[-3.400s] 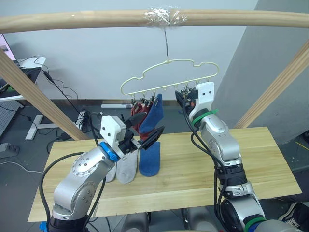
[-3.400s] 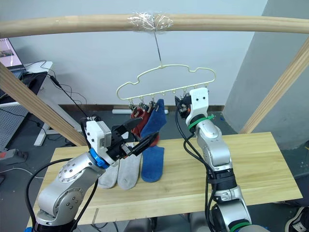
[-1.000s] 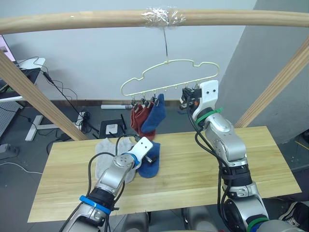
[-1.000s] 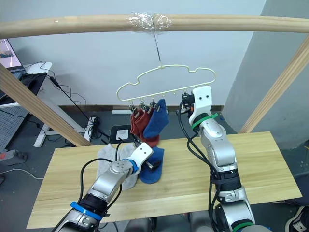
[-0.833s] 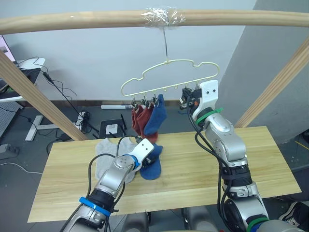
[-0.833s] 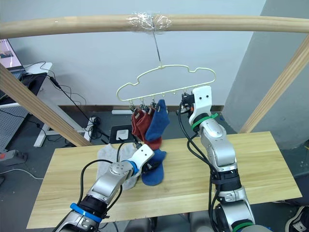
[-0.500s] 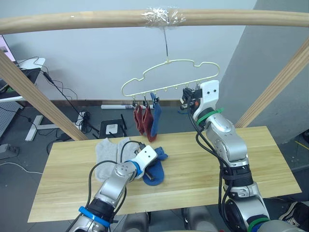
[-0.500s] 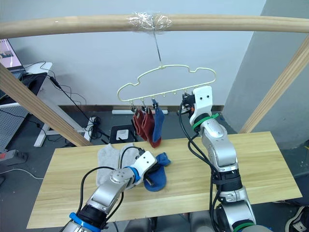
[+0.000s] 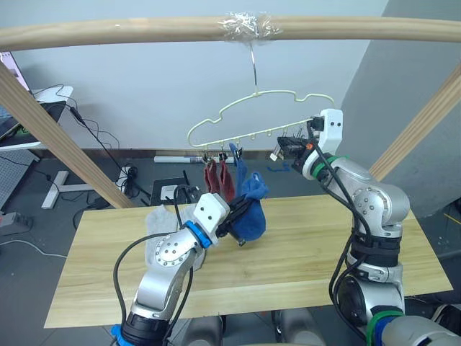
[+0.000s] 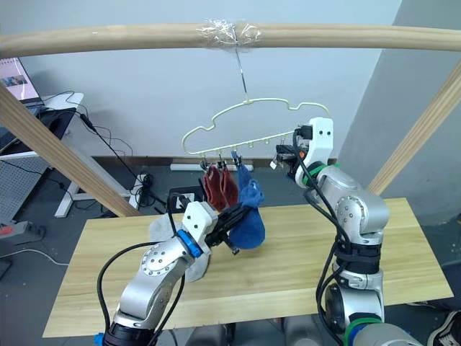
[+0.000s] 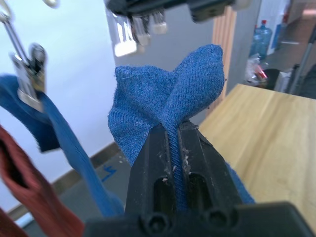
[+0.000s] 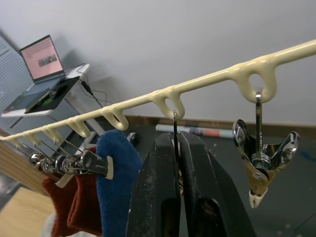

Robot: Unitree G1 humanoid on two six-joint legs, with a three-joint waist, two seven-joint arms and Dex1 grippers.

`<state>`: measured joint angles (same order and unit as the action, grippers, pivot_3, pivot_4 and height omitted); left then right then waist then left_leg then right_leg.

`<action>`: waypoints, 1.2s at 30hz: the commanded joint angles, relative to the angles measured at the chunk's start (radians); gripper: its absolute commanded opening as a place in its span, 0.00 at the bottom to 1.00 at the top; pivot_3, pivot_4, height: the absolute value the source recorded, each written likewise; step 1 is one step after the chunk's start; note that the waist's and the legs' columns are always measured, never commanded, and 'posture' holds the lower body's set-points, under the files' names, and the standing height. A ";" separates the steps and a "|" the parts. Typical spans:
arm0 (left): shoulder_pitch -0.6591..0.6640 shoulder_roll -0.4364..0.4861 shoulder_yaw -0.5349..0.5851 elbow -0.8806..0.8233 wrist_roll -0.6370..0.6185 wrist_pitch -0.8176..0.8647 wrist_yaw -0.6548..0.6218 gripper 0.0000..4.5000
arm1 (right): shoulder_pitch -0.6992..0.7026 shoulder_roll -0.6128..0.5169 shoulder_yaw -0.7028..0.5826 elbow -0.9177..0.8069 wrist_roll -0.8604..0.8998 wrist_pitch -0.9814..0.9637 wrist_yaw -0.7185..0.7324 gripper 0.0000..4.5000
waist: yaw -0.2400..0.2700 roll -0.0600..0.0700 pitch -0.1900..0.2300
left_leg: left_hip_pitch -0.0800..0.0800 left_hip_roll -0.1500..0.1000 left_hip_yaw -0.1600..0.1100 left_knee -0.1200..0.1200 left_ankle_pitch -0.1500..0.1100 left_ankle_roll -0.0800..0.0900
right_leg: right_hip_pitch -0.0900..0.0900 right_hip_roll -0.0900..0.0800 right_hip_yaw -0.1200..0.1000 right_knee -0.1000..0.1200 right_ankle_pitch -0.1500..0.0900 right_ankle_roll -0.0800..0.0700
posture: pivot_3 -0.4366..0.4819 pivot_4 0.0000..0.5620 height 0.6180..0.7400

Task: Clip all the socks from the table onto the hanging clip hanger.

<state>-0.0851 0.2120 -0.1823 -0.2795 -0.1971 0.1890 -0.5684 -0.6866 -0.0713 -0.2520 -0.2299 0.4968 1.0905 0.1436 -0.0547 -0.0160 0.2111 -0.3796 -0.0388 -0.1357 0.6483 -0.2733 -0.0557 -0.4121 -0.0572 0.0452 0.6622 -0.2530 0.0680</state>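
currently the step in hand is bringing the fourth sock up to the hanger. the left gripper (image 9: 232, 220) has its fingers (image 11: 163, 163) clamped together on a fold of a blue sock (image 9: 249, 214), which it holds lifted above the surface (image 9: 302, 245), just below and beside the socks already hung. the sock bunches upward past the fingertips, and its lower part hangs loose.

the clip hanger (image 9: 256, 115) hangs by its hook from the wooden pole (image 9: 144, 30) overhead. two rust red socks (image 10: 218, 188) and one blue sock (image 12: 116, 173) hang from the clips at the robot's left end of the row. two light grey socks (image 9: 156, 229) lie on the surface behind the left arm, partly hidden by it.

the right gripper (image 9: 286, 149) is raised to the hanger near its right end. in the right wrist view its fingers (image 12: 158, 197) are closed together around the wire stem of one clip, with a free metal clip (image 12: 262, 165) hanging just beside it. whether the pinched clip's mouth is open cannot be told.

the next move, as a judgement, calls for the left arm to carry the bunched edge of the held sock up to the clip at the right gripper. the fabric edge must enter the clip mouth before the left fingers release. the hanger swings freely on its hook, so the right gripper needs to keep it steady.
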 commanded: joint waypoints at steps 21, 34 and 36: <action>-0.224 -0.145 -0.037 0.240 0.034 -0.097 0.064 0.00 | -0.084 0.092 -0.165 -0.052 0.154 0.214 -0.201 0.00 | -0.008 0.000 0.000 | -0.001 0.000 0.000 0.000 0.000 0.001 | 0.000 0.000 0.000 0.000 0.000 0.000 | 0.35 0.33 1.00; -0.241 -0.163 -0.027 0.276 0.008 -0.073 0.069 0.00 | -0.076 0.091 -0.160 -0.048 0.180 0.211 -0.221 0.00 | -0.011 0.000 0.000 | -0.001 0.000 0.000 0.000 0.000 0.001 | 0.000 0.000 0.000 0.000 0.000 0.000 | 0.35 0.33 1.00; -0.240 -0.163 -0.029 0.277 0.002 -0.060 0.060 0.00 | -0.077 0.089 -0.160 -0.047 0.181 0.209 -0.221 0.00 | -0.012 0.000 0.000 | -0.001 0.000 0.000 0.000 0.000 0.001 | 0.000 0.000 0.000 0.000 0.000 0.000 | 0.35 0.33 1.00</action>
<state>-0.3200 0.0563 -0.2182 0.0113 -0.1770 0.1268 -0.5021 -0.7628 0.0228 -0.4033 -0.2555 0.6690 1.3007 -0.0687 -0.0664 -0.0158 0.2110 -0.3802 -0.0389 -0.1360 0.6483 -0.2730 -0.0551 -0.4123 -0.0569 0.0449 0.6623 -0.2531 0.0682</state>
